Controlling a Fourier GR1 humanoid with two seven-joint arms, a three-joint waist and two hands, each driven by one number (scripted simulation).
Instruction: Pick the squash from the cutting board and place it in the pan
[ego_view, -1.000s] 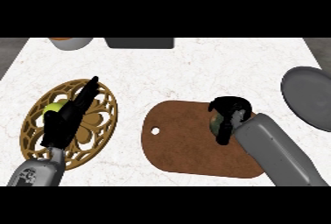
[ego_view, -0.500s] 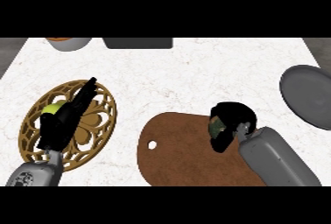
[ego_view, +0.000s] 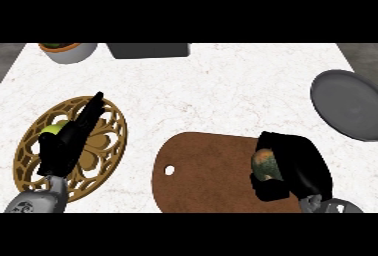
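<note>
ok so my right hand (ego_view: 291, 167) is curled round the squash (ego_view: 265, 164) at the board's (ego_view: 207, 172) right edge; I should lift it clear before swinging to the pan (ego_view: 347, 102) at the worktop's right edge, left hand (ego_view: 70, 137) flat

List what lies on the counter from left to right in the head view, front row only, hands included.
Gold openwork trivet with the left hand resting open over it → brown cutting board → squash with the right hand curled round it → grey pan at the right edge.
</note>
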